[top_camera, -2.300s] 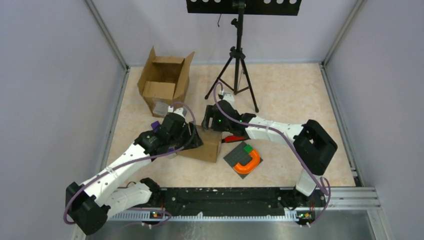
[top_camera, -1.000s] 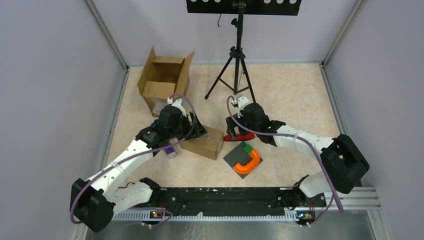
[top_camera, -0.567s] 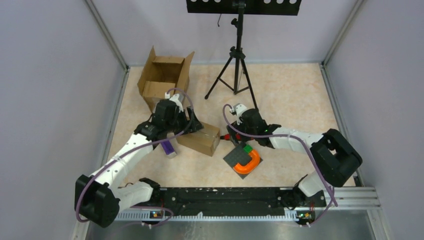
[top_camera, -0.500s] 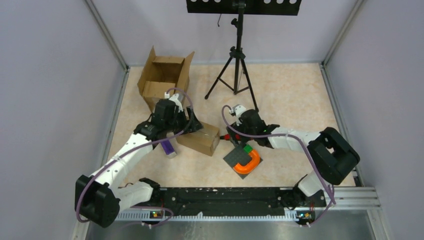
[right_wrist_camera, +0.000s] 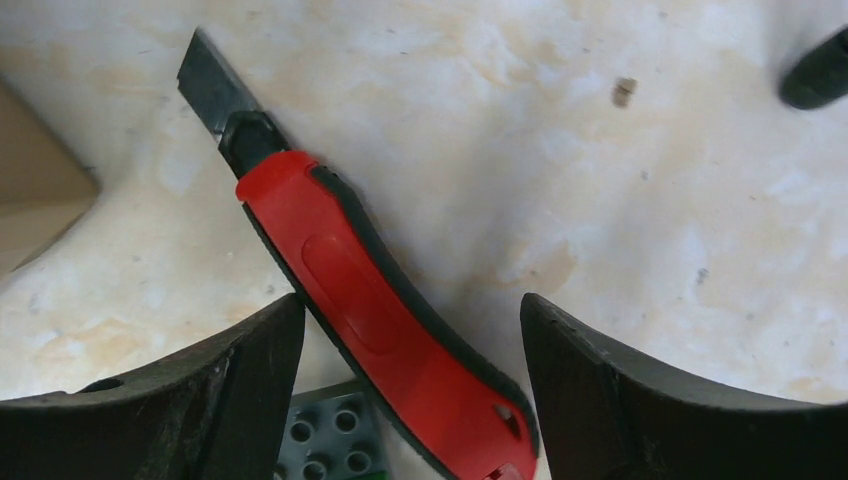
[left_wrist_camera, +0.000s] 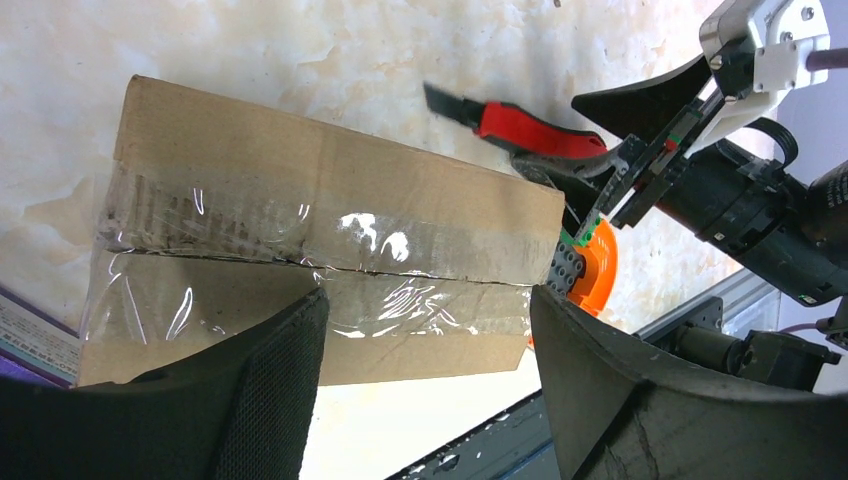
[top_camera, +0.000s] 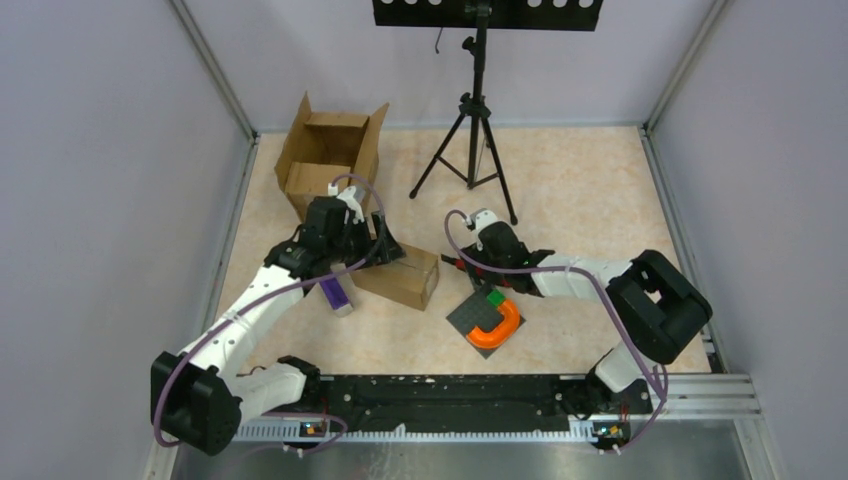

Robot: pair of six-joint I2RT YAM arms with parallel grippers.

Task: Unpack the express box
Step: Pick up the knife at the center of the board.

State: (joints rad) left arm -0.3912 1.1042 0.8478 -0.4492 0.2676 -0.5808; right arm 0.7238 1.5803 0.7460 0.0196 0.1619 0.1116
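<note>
Right wrist shows the right gripper [right_wrist_camera: 410, 305] spread wide, low astride the red knife [right_wrist_camera: 370, 300]

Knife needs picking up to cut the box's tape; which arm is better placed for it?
Right: the right tool sits open astride the knife, while the left tool is open over the box, further from it.

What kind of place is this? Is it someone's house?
Probably not a house: it looks like a robot test booth. Plain walls close in a table, two robot arms are bolted to a rail at its edge, and a tripod stands at the back.
</note>
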